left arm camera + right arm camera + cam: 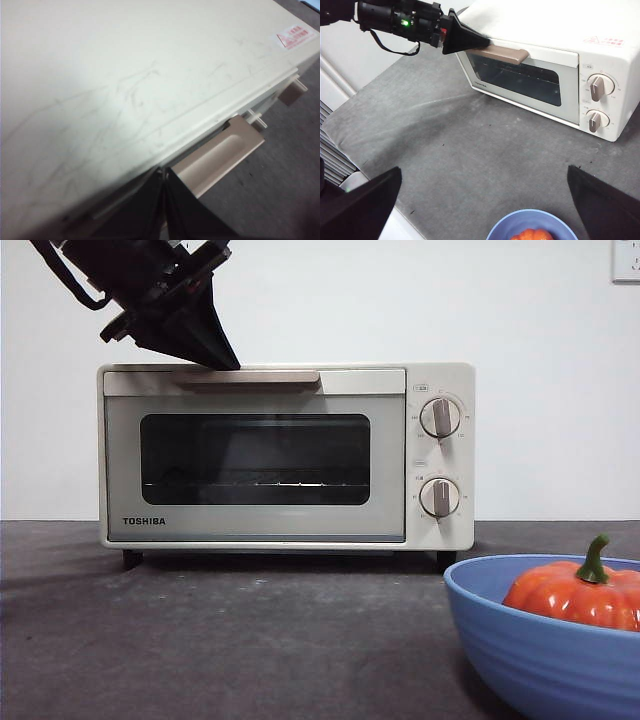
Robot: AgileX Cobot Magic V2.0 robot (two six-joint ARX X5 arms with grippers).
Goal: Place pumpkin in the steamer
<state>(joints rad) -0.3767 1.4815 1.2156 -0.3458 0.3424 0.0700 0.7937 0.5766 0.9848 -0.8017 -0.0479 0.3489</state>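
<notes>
Cream steamer (285, 455) door shut, left gripper (222, 358) pressed closed at the handle's (248, 377) left end, orange pumpkin (580, 592) held in the blue bowl (545, 645), right gripper (480, 200) spread wide above it, bare table (220, 640) between.

Evenly and softly lit from above, no hard glare. Faint shadow under the steamer (286, 455) on the dark worktop (220, 640). Dull reflection in its glass window. Blurred and washed pale in the left wrist view; sharp elsewhere.
</notes>
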